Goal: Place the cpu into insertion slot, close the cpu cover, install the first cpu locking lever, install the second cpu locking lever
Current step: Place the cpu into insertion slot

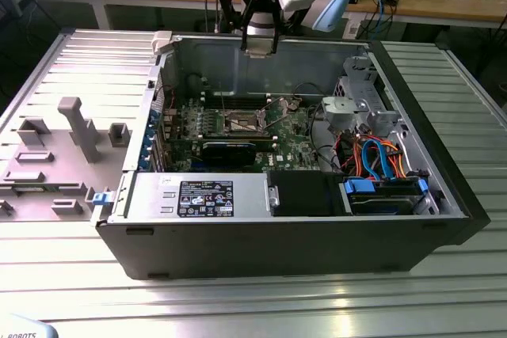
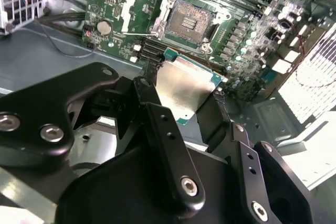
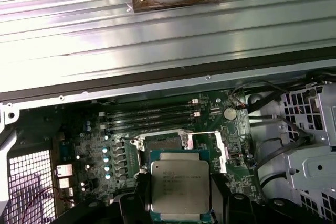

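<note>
Cpu: small flat square chip with a dull silver-grey metal lid on a green base [image 3: 181,188], hanging in the air over the motherboard, near the socket but apart from it and not yet seated
Handling: likely light and stiff, with a smooth lid that could slip; the underside and the socket contacts are probably fragile, so the two opposite edges look like the right hold, with the chip kept level
Pincer: black two-finger gripper [image 3: 180,195] is clamped on the cpu, one finger against each of two opposite edges, as the second wrist view also shows [image 2: 184,86]
Insertion slot: square socket with a dark centre and a silvery rim [image 2: 189,22], lying bare
Cpu cover: thin silvery square frame with a central cutout [image 2: 128,13], swung open beside the socket
Count: one cpu, one socket, one cover, one gripper; the locking levers are too thin to count
Motherboard: green circuit board [image 1: 297,144] on the floor of the case
Case: open black-and-grey metal computer case [image 1: 277,251] lying on a ribbed metal table [image 1: 238,306]
</note>
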